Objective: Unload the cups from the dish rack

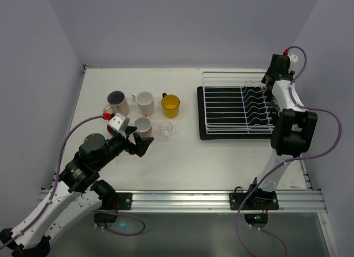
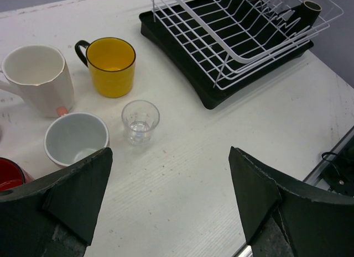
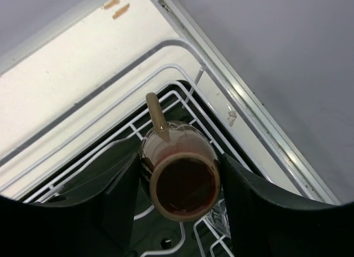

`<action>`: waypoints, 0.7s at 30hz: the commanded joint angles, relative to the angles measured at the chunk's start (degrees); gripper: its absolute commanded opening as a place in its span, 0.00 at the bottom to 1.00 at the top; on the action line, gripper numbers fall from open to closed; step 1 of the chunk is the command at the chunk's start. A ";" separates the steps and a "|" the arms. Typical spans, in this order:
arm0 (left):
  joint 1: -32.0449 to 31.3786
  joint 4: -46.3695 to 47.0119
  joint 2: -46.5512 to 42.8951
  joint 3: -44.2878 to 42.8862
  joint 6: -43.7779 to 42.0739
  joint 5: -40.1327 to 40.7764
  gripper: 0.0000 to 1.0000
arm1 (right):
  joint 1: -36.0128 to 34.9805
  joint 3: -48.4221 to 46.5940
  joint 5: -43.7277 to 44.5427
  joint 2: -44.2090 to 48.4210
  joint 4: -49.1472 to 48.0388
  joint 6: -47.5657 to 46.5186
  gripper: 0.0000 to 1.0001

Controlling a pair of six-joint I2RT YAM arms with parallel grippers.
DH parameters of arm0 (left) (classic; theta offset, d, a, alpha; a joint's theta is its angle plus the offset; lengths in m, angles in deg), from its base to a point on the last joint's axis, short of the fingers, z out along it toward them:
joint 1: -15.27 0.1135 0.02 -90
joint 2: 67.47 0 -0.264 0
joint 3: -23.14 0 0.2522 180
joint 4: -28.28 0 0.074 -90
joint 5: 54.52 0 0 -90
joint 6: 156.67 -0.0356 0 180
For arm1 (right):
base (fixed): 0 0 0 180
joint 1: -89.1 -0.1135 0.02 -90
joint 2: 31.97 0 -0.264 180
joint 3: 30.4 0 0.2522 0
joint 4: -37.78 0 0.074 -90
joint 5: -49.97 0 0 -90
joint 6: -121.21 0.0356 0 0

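At least nine cups show in all, with one dish rack (image 1: 232, 73) on one black tray (image 1: 200, 116) and two arms. Six cups stand on the surface (image 1: 221, 157), all to the left of the rack. In the row farther from the arm bases are a pinkish mug (image 1: 117, 102) with a dark inside, farthest from the rack, then a white mug (image 1: 145, 102), then a yellow mug (image 1: 170, 105) nearest it. In the nearer row are a white cup (image 1: 142, 125) and a clear glass (image 1: 166, 129), the glass nearer the rack. A red cup (image 2: 6, 177) sits just beside the white cup.

The seventh, a brown cup (image 3: 185, 182), is still in the rack, at its right end in the far corner.

The top view takes in both arms and the pinkish mug, but hides most of the red cup behind the left arm's wrist, and the brown cup behind the right arm. The left wrist view shows the red cup's rim and another, dark cup's mouth small at the rack's far end, and leaves out the pinkish mug. Only the right wrist view shows the grip. There the right fingers (image 3: 121, 202) press on both sides of the brown cup, whose mouth faces the camera with its handle towards the rack's rim.

The left fingers (image 2: 72, 190) stand wide apart over bare surface, left of the rack, holding nothing.
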 commanded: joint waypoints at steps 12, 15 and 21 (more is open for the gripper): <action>3.90 4.82 2.79 -0.23 0.35 -5.82 0.90 | -0.03 9.94 -8.03 20.30 -9.90 4.92 0.15; 3.98 7.28 4.02 -0.58 2.81 -8.62 0.90 | -0.03 16.71 -13.64 26.98 -13.94 9.76 0.14; 3.90 16.13 8.59 -1.99 10.26 -16.00 0.89 | -1.08 29.01 -27.26 38.67 -19.47 18.37 0.12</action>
